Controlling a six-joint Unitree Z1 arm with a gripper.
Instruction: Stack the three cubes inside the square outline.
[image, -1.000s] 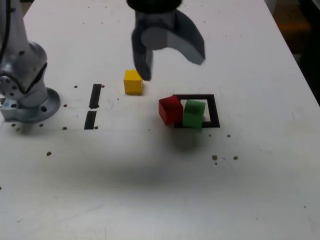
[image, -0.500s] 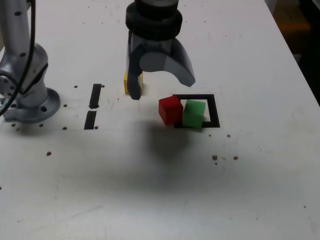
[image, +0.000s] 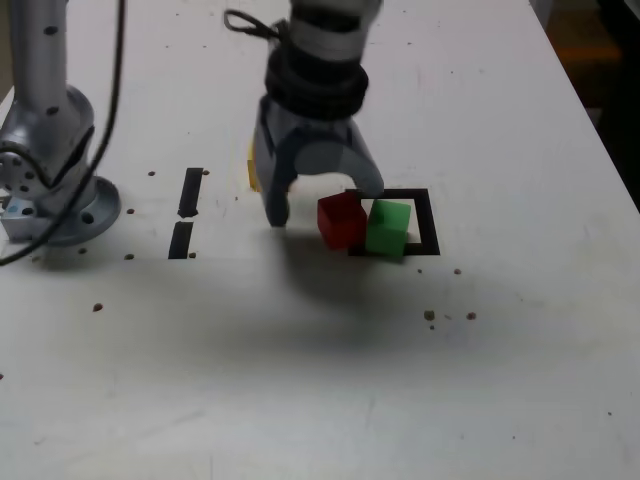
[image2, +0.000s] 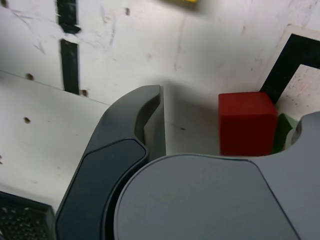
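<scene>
Grey two-fingered gripper (image: 322, 203) open, empty, straddling small red cube (image: 341, 219); green cube (image: 388, 227) on thick black square outline (image: 428, 222). Yellow cube (image2: 181, 2) clearer in the exterior view.

My count on the table
I see 3 cubes: 1 red cube (image: 341, 220), 1 green cube (image: 388, 228), 1 yellow cube (image: 251, 170); 1 square outline (image: 428, 222); 2 black bar marks (image: 190, 191).

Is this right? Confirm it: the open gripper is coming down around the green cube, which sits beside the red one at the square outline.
Not quite. In the exterior view the open gripper is at the red cube, not the green cube. The two cubes do sit side by side at the square outline.
</scene>
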